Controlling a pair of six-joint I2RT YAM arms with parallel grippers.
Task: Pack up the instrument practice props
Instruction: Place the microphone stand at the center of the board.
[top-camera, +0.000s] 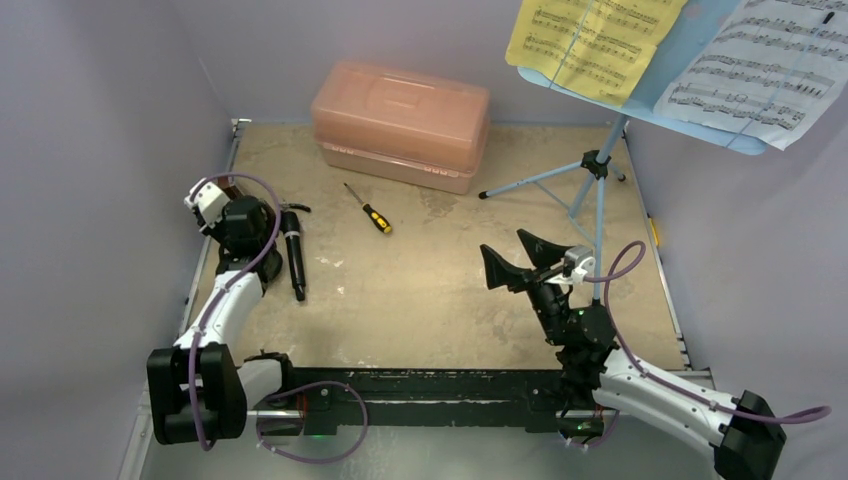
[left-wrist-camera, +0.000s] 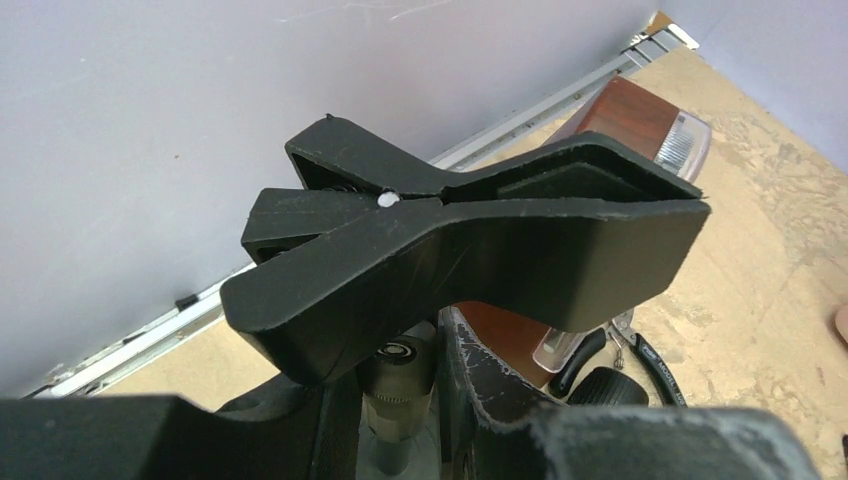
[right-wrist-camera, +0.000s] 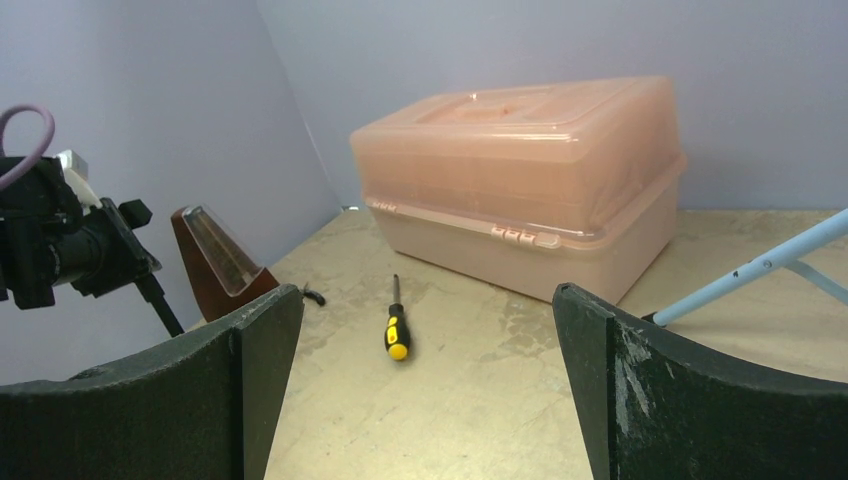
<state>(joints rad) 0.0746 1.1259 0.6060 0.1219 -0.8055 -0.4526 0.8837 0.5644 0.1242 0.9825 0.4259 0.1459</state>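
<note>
The light-blue music stand (top-camera: 600, 190) stands at the back right with a yellow page (top-camera: 590, 40) and a white page (top-camera: 760, 70) on its desk. One tripod leg (right-wrist-camera: 760, 265) shows in the right wrist view. The brown metronome (top-camera: 222, 180) (left-wrist-camera: 640, 115) (right-wrist-camera: 215, 260) stands at the far left, just beyond my left gripper (top-camera: 245, 220) (left-wrist-camera: 400, 390). That gripper is shut on the grey stem of a black spring clamp (left-wrist-camera: 470, 240). The black pipe (top-camera: 296, 260) lies on the table right of it. My right gripper (top-camera: 512, 258) (right-wrist-camera: 425, 400) is wide open and empty, mid table.
The closed pink case (top-camera: 400, 120) (right-wrist-camera: 520, 180) stands at the back centre. A yellow-and-black screwdriver (top-camera: 370, 213) (right-wrist-camera: 397, 330) lies in front of it. Black-handled pliers (left-wrist-camera: 655, 365) lie by the metronome. Purple walls close in the left, back and right.
</note>
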